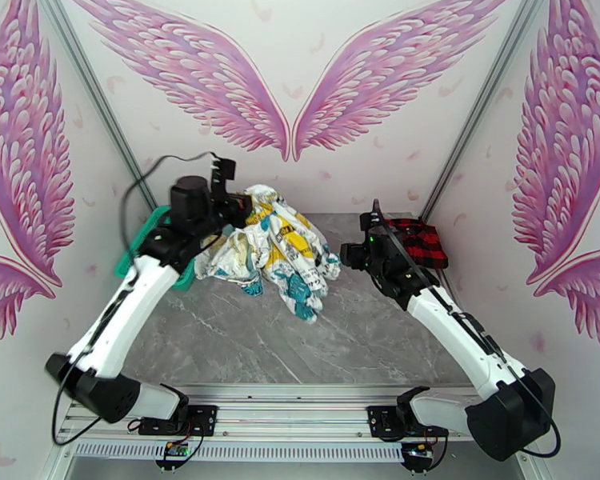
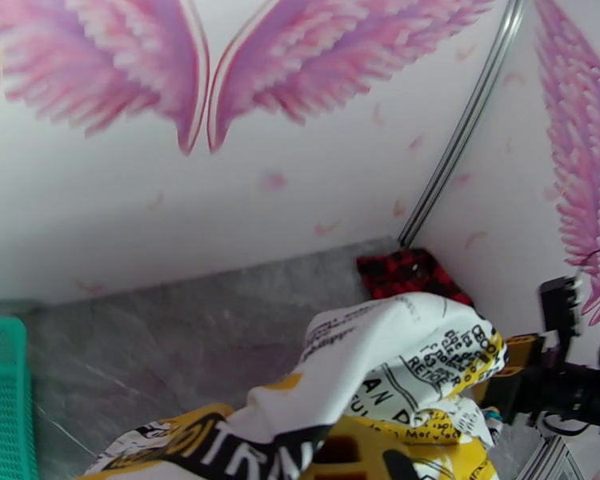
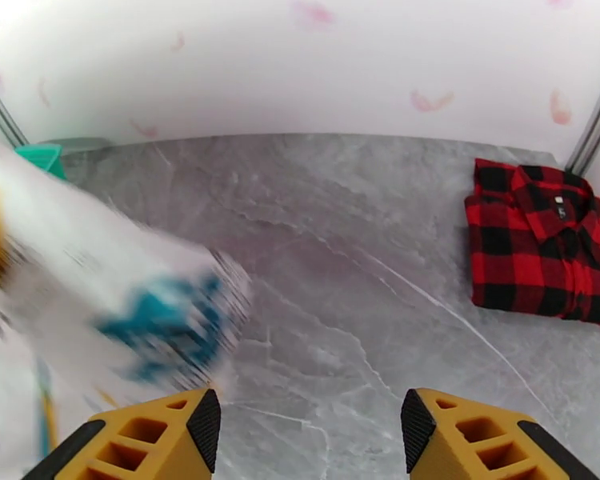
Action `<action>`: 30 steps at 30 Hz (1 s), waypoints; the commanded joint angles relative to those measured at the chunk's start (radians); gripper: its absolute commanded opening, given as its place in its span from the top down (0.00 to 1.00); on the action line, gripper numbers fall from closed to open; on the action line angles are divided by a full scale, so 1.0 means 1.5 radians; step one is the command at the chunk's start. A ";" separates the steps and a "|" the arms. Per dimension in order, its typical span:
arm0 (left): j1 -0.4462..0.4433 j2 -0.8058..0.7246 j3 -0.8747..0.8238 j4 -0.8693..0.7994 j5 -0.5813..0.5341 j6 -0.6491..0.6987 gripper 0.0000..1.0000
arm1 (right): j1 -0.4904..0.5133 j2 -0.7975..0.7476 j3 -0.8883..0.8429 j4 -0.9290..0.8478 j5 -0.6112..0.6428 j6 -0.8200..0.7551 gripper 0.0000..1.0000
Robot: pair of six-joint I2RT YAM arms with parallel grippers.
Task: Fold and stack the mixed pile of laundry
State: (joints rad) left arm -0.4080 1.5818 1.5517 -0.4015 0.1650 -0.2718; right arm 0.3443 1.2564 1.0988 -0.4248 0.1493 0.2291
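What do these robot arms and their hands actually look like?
Both the left arm and right arm have white tube-like sections joined by chunky black joints, with thin black cables trailing along them. The right hand has two blocky yellow-orange fingers with cut-out holes and black pads.

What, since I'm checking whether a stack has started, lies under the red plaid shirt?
The folded plaid shirt lies flat on the grey table, with bare tabletop around it. Anything beneath it is covered by the shirt itself.
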 commanded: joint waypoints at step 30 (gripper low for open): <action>0.046 0.024 -0.400 0.018 0.060 -0.007 0.29 | 0.206 0.306 -0.016 -0.036 -0.133 0.028 0.34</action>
State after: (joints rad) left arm -0.3504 1.6142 0.9764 -0.4408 0.1917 -0.2630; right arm 0.6418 1.6573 0.9989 -0.4606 -0.1253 0.3019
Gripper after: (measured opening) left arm 0.721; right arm 0.670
